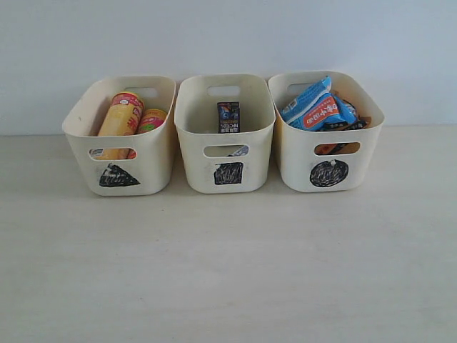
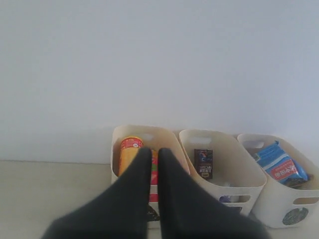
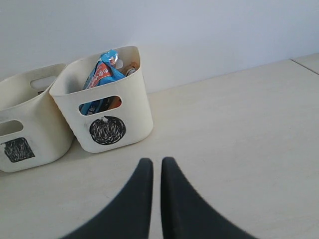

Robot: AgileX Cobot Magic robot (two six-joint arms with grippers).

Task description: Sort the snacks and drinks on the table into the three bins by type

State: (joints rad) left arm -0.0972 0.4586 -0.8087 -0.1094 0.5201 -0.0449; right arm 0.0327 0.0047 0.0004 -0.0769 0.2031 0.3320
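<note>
Pale counter carries three bins: tubes in triangle, carton in square, packets in circle, grouped by type. Left end effector and right end effector are pinched together, empty.

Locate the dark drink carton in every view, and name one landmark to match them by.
Exterior view: the dark carton stands upright in the middle bin, marked with a square.
Left wrist view: the dark carton stands in the middle of the three bins.
Right wrist view: not in it; that bin is cut off at the picture's edge.
Shared landmark: the circle-marked bin holding the blue packet.
</note>
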